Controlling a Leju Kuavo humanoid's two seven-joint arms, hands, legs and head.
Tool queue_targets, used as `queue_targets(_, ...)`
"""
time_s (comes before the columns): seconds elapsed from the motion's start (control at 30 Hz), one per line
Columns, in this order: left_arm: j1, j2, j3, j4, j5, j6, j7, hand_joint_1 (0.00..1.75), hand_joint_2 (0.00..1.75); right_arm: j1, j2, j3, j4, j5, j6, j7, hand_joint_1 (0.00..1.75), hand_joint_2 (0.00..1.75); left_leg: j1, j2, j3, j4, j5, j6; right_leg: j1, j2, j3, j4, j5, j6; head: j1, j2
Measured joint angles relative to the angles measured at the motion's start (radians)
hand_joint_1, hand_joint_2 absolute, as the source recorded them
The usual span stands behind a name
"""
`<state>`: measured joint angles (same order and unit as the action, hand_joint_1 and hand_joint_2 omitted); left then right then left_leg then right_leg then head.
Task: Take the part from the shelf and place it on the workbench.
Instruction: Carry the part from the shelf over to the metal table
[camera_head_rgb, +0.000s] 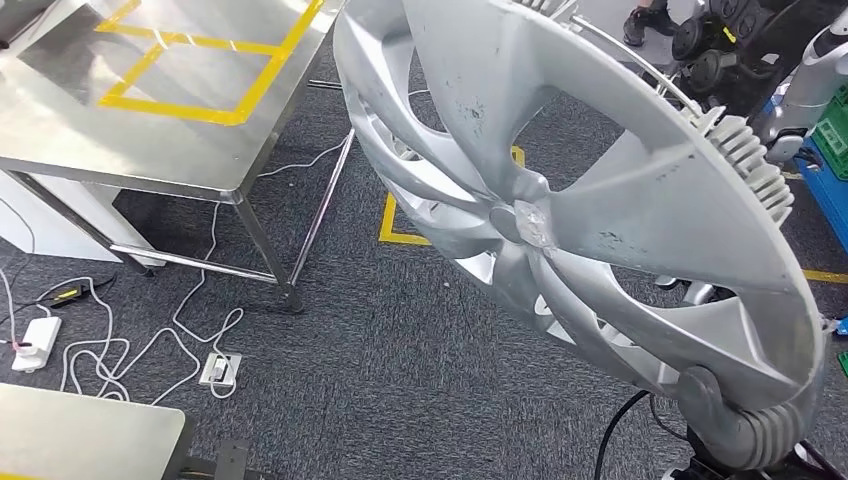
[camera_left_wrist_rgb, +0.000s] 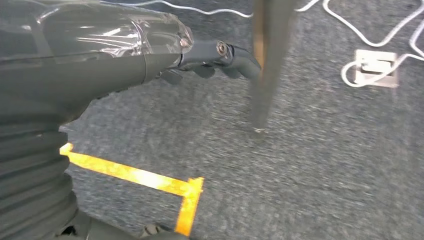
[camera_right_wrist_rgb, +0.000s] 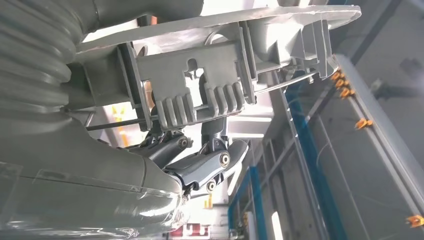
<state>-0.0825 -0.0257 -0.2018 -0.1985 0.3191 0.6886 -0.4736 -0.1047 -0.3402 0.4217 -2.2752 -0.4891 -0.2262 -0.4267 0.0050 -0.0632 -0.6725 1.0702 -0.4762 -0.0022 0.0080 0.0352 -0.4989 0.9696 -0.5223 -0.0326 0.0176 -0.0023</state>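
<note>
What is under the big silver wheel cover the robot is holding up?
Below the wheel cover lies grey carpet with yellow tape and a black cable. The right hand grips its rim. Whatever sits directly behind the cover is hidden.

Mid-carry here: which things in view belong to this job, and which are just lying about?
Part of the job:
- silver wheel cover, the part being carried
- right hand, gripping the cover's rim
- steel workbench with its yellow tape outline, the likely drop spot

Just lying about:
- white cables on the carpet
- floor socket
- white adapter
- yellow floor tape
</note>
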Motion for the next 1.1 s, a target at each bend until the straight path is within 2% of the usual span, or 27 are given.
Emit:
queue_targets(0.03,0.000,0.001,0.000,0.000,-0.001,0.000,0.003,0.00,1.75,0.002,0.000,0.000,-0.001,-0.004,0.004,-0.003,1.75,1.75,-0.001,0.042,-0.019,0.039,-0.029,-0.002,-0.002,-0.014,0.002,-0.010,0.007,0.002,-0.002,0.000)
queue_targets(0.07,-0.002,0.001,0.000,0.000,-0.003,0.000,0.007,0.00,1.75,0.006,0.000,-0.001,-0.001,-0.009,0.009,-0.007,1.75,1.75,0.001,0.069,-0.043,0.093,-0.064,-0.007,-0.001,-0.028,0.001,-0.013,0.010,0.002,-0.004,0.000)
queue_targets(0.13,-0.004,0.002,0.000,0.000,-0.007,0.000,0.015,0.00,1.75,0.016,0.000,-0.003,-0.001,-0.015,0.020,-0.013,1.75,1.75,0.011,0.070,-0.084,0.196,-0.112,-0.021,-0.003,-0.060,-0.001,-0.012,0.011,0.003,-0.006,0.000)
queue_targets(0.17,-0.003,0.003,0.000,0.000,-0.008,0.000,0.018,0.00,1.75,0.021,0.000,-0.004,0.000,-0.016,0.025,-0.015,1.75,1.75,0.015,0.068,-0.084,0.211,-0.111,-0.028,-0.005,-0.076,-0.002,-0.010,0.010,0.006,-0.007,0.000)
queue_targets(0.2,-0.002,0.005,0.000,0.000,-0.009,0.000,0.020,0.00,1.75,0.024,0.000,-0.004,0.000,-0.017,0.028,-0.015,1.75,1.75,0.019,0.071,-0.066,0.190,-0.095,-0.034,-0.008,-0.090,-0.003,-0.007,0.008,0.010,-0.007,0.000)
queue_targets(0.23,-0.002,0.007,0.000,0.000,-0.011,0.000,0.022,0.00,1.75,0.026,0.000,-0.004,0.001,-0.017,0.032,-0.016,1.75,1.75,0.022,0.084,-0.029,0.137,-0.067,-0.040,-0.010,-0.103,-0.003,-0.002,0.004,0.017,-0.008,0.000)
queue_targets(0.27,-0.002,0.008,-0.001,0.000,-0.013,0.000,0.022,0.00,1.75,0.027,0.000,-0.004,0.001,-0.016,0.035,-0.017,1.75,1.75,0.021,0.115,0.010,0.075,-0.048,-0.045,-0.012,-0.115,-0.003,0.005,-0.001,0.025,-0.009,0.000)
queue_targets(0.3,-0.003,0.009,-0.001,0.000,-0.014,-0.001,0.022,0.00,1.75,0.029,0.000,-0.004,0.000,-0.016,0.037,-0.017,1.75,1.75,0.020,0.142,0.041,0.025,-0.035,-0.044,-0.011,-0.125,-0.005,0.014,-0.009,0.034,-0.010,0.000)
queue_targets(0.33,-0.004,0.010,-0.002,-0.001,-0.016,-0.001,0.022,0.00,1.75,0.031,0.001,-0.004,0.000,-0.015,0.039,-0.018,1.75,1.75,0.018,0.163,0.059,-0.007,-0.032,-0.036,-0.009,-0.134,-0.005,0.023,-0.015,0.041,-0.009,0.000)
queue_targets(0.37,-0.004,0.010,-0.002,-0.001,-0.017,-0.002,0.021,0.00,1.75,0.033,0.001,-0.004,-0.001,-0.014,0.042,-0.018,1.75,1.75,0.014,0.172,0.063,-0.017,-0.036,-0.026,-0.007,-0.141,-0.005,0.028,-0.020,0.046,-0.008,0.000)
queue_targets(0.43,-0.003,0.011,-0.003,-0.001,-0.021,-0.004,0.022,0.00,1.75,0.035,0.002,-0.003,-0.002,-0.008,0.049,-0.018,1.75,1.75,0.011,0.148,0.059,-0.017,-0.034,-0.005,-0.010,-0.152,-0.002,0.031,-0.025,0.052,-0.004,0.000)
queue_targets(0.5,-0.004,0.013,-0.003,0.000,-0.028,-0.007,0.026,0.00,1.75,0.037,0.002,0.000,-0.002,0.001,0.055,-0.017,1.75,1.75,0.010,0.121,0.056,-0.018,-0.029,0.006,-0.017,-0.115,-0.010,0.059,-0.054,0.059,-0.003,0.000)
queue_targets(0.57,-0.008,0.013,-0.004,0.000,-0.035,-0.008,0.033,0.00,1.75,0.043,0.002,0.002,-0.003,0.007,0.058,-0.016,1.75,1.75,0.008,0.093,0.053,-0.018,-0.024,0.016,-0.019,-0.060,-0.050,0.163,-0.121,0.061,0.000,0.000)
queue_targets(0.6,-0.009,0.013,-0.005,0.000,-0.037,-0.009,0.036,0.00,1.75,0.047,0.002,0.003,-0.003,0.008,0.059,-0.016,1.75,1.75,0.005,0.078,0.051,-0.018,-0.022,0.020,-0.017,-0.048,-0.080,0.232,-0.155,0.058,0.001,0.000)
queue_targets(0.63,-0.009,0.013,-0.007,0.000,-0.038,-0.009,0.039,0.00,1.75,0.049,0.002,0.003,-0.003,0.008,0.059,-0.016,1.75,1.75,0.001,0.061,0.049,-0.018,-0.020,0.023,-0.016,-0.043,-0.105,0.289,-0.175,0.053,0.002,0.000)
queue_targets(0.67,-0.009,0.014,-0.009,0.000,-0.039,-0.009,0.041,0.00,1.75,0.052,0.002,0.003,-0.003,0.008,0.060,-0.015,1.75,1.75,-0.003,0.045,0.048,-0.018,-0.019,0.026,-0.013,-0.040,-0.121,0.319,-0.177,0.046,0.003,0.000)
queue_targets(0.7,-0.008,0.014,-0.010,0.000,-0.039,-0.010,0.042,0.00,1.75,0.053,0.002,0.004,-0.003,0.007,0.060,-0.015,1.75,1.75,-0.007,0.027,0.048,-0.018,-0.017,0.028,-0.010,-0.036,-0.119,0.308,-0.156,0.037,0.003,0.000)
queue_targets(0.73,-0.008,0.015,-0.011,0.000,-0.038,-0.011,0.041,0.00,1.75,0.054,0.002,0.004,-0.003,0.004,0.062,-0.015,1.75,1.75,-0.009,0.010,0.048,-0.018,-0.016,0.030,-0.004,-0.028,-0.101,0.262,-0.119,0.028,0.003,0.000)
queue_targets(0.8,-0.008,0.014,-0.012,-0.001,-0.037,-0.013,0.039,0.00,1.75,0.052,0.002,0.003,-0.003,-0.009,0.069,-0.017,1.75,1.75,-0.010,-0.020,0.048,-0.018,-0.011,0.031,0.006,0.012,-0.050,0.132,-0.044,0.010,0.002,0.000)
queue_targets(0.83,-0.008,0.013,-0.013,-0.001,-0.036,-0.014,0.036,0.00,1.75,0.051,0.002,0.003,-0.003,-0.022,0.076,-0.020,1.75,1.75,-0.008,-0.032,0.045,-0.019,-0.008,0.028,0.010,0.030,-0.032,0.086,-0.024,0.005,0.001,0.000)
queue_targets(0.87,-0.008,0.012,-0.016,-0.001,-0.034,-0.014,0.034,0.00,1.75,0.049,0.002,0.003,-0.002,-0.037,0.085,-0.025,1.75,1.75,-0.005,-0.044,0.041,-0.019,-0.004,0.024,0.013,0.041,-0.023,0.062,-0.016,0.001,0.001,0.000)
queue_targets(0.9,-0.008,0.010,-0.018,-0.001,-0.031,-0.015,0.032,0.00,1.75,0.047,0.002,0.003,0.000,-0.053,0.095,-0.030,1.75,1.75,-0.002,-0.055,0.037,-0.020,0.001,0.018,0.014,0.041,-0.020,0.055,-0.017,0.000,0.001,0.000)
queue_targets(0.93,-0.006,0.010,-0.020,-0.001,-0.030,-0.015,0.030,0.00,1.75,0.042,0.002,0.002,0.001,-0.066,0.105,-0.035,1.75,1.75,0.001,-0.067,0.034,-0.024,0.007,0.012,0.017,0.028,-0.017,0.044,-0.014,-0.002,0.002,0.000)
queue_targets(0.97,-0.005,0.009,-0.022,-0.001,-0.028,-0.015,0.028,0.00,1.75,0.037,0.003,0.002,0.003,-0.077,0.113,-0.040,1.75,1.75,0.000,-0.053,0.030,-0.023,0.006,0.009,0.015,0.013,-0.011,0.027,-0.008,-0.002,0.002,0.000)
queue_targets(1.0,-0.004,0.010,-0.023,-0.001,-0.028,-0.015,0.027,0.00,1.75,0.032,0.006,0.001,0.006,-0.084,0.120,-0.043,1.75,1.75,-0.004,-0.022,0.023,-0.016,-0.003,0.006,0.014,0.000,-0.004,0.008,-0.001,-0.002,0.001,0.000)
queue_targets(1.07,-0.004,0.010,-0.027,-0.001,-0.027,-0.015,0.024,0.00,1.75,0.026,0.011,-0.002,0.011,-0.093,0.127,-0.048,1.75,1.75,-0.007,0.054,-0.007,0.045,-0.051,0.001,0.009,-0.029,0.005,-0.019,0.013,-0.002,-0.003,0.000)
queue_targets(1.1,-0.005,0.010,-0.028,-0.001,-0.027,-0.015,0.023,0.00,1.75,0.026,0.013,-0.003,0.014,-0.095,0.128,-0.049,1.75,1.75,-0.004,0.069,-0.031,0.099,-0.083,-0.005,0.008,-0.042,0.005,-0.021,0.014,-0.003,-0.005,0.000)
